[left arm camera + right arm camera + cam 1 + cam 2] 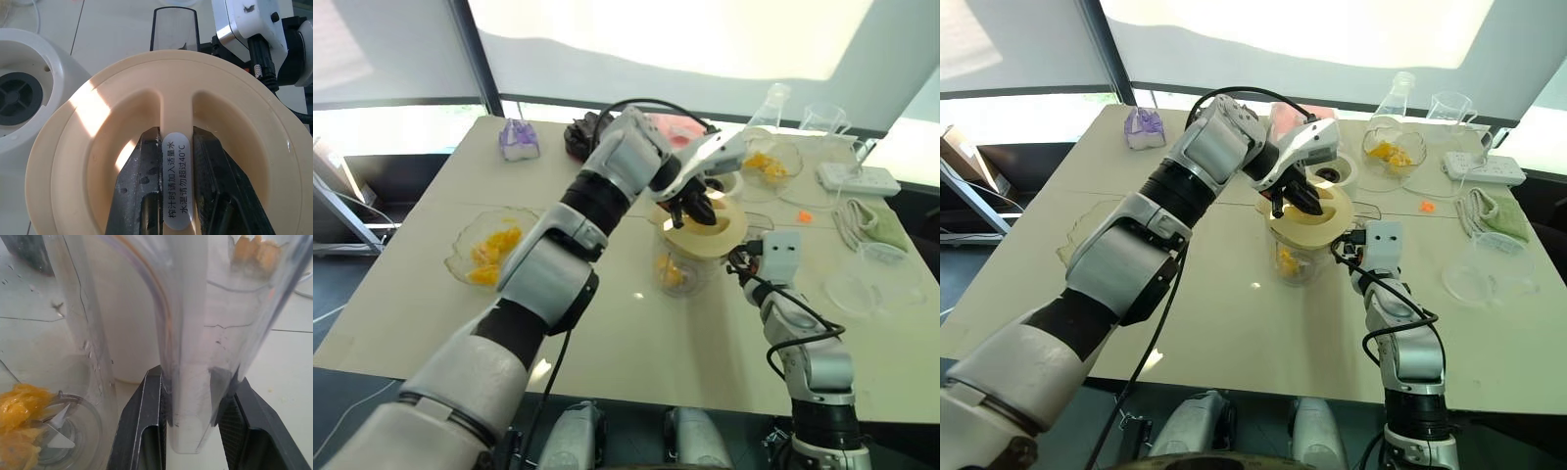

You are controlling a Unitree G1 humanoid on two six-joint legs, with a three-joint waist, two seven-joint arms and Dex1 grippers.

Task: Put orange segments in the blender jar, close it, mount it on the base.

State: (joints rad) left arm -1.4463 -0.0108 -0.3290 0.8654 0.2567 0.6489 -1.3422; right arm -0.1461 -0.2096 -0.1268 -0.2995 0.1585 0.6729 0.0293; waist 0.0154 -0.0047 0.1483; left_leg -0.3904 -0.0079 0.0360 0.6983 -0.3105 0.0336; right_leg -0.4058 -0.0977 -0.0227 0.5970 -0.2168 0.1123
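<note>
The clear blender jar (683,274) stands mid-table with orange segments (17,416) lying around its blade. A flat cream lid (98,147) sits over the jar's mouth. My left gripper (697,208) reaches down onto it from above. Its fingers (139,171) are shut on either side of the lid's raised centre ridge. My right gripper (195,377) comes in from the right, shut on the jar's clear side handle (195,333). The cream-white base (19,98), with a dark round socket in its top, stands just behind the jar.
A glass bowl of orange segments (489,250) sits at the left and another (769,164) at the back, right of centre. A conical flask (769,103), a beaker (822,119), a power strip (859,178), a green cloth (886,225) and a clear dish (876,279) crowd the right side.
</note>
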